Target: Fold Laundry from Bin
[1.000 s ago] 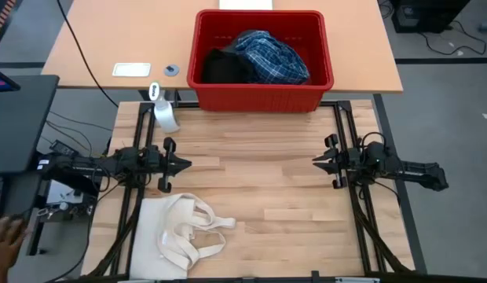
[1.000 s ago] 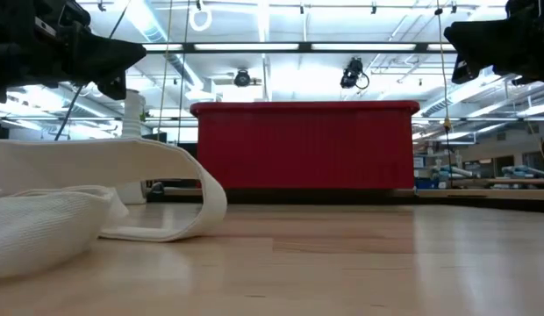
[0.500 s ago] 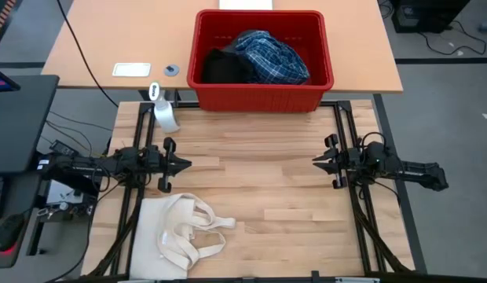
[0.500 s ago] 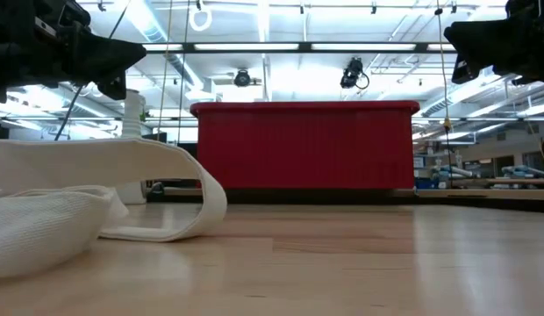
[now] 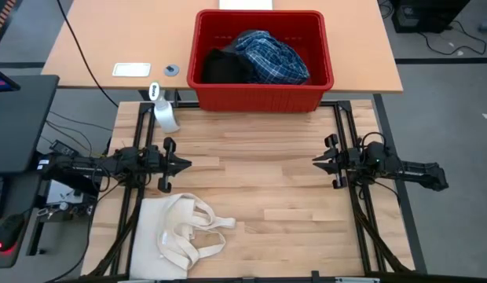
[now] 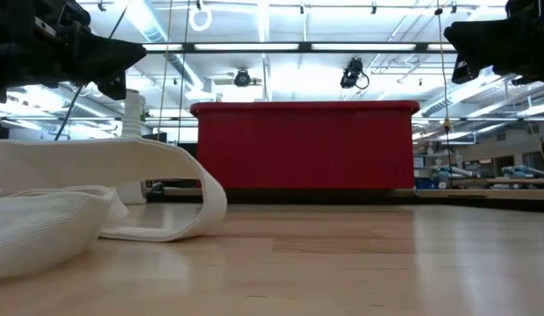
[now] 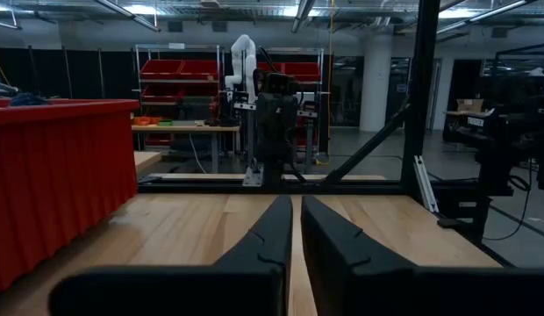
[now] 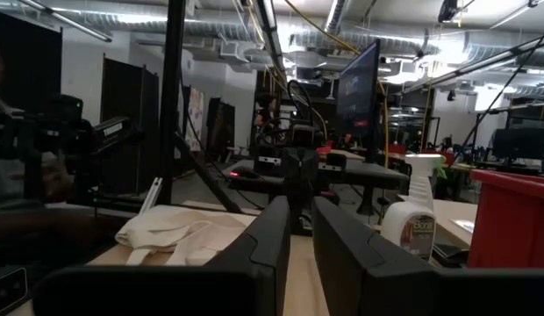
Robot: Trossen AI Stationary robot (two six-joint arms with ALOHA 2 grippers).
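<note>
The red bin (image 5: 259, 96) stands at the table's far edge, and its front wall fills the middle of the low view (image 6: 304, 145). Laundry lies heaped inside it: a blue plaid shirt (image 5: 271, 55) on the right and a black piece (image 5: 222, 67) on the left. My left gripper (image 5: 187, 164) hovers shut at the table's left side, pointing right, well short of the bin. My right gripper (image 5: 314, 161) hovers slightly open at the right side, pointing left. In the wrist views the left gripper (image 7: 297, 200) and the right gripper (image 8: 301, 202) have nothing between their fingers.
A cream tote bag (image 5: 181, 236) lies crumpled at the near left with its handles looped toward the middle. A white spray bottle (image 5: 165, 110) stands at the far left, beside the bin. Bare wood spreads between the two grippers.
Both arms and the laundry have kept still. A person's hand off the table at the lower left has drawn out of view.
</note>
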